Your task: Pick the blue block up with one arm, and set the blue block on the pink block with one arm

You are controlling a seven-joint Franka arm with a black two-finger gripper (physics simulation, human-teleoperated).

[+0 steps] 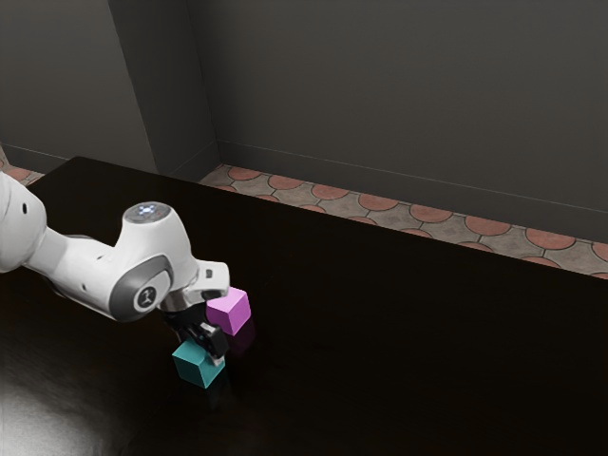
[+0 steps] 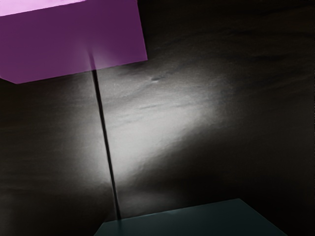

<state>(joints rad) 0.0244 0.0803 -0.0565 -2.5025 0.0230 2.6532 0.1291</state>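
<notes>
Exterior: high, wide over table [image 1: 427, 323]. Wrist: close above; shared pink block [image 1: 229, 310], blue block [image 1: 196, 367].

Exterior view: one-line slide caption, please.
Franka gripper poised at the blue block on the dark table, with the pink block close beside it, not touching.

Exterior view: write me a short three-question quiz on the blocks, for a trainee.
1. True or false: the blue block sits on the pink block.
2. Which block lies right under the tool? A) pink B) blue
3. Fill in: the pink block stands on the ____.
Key: 1 false; 2 B; 3 table.
</notes>
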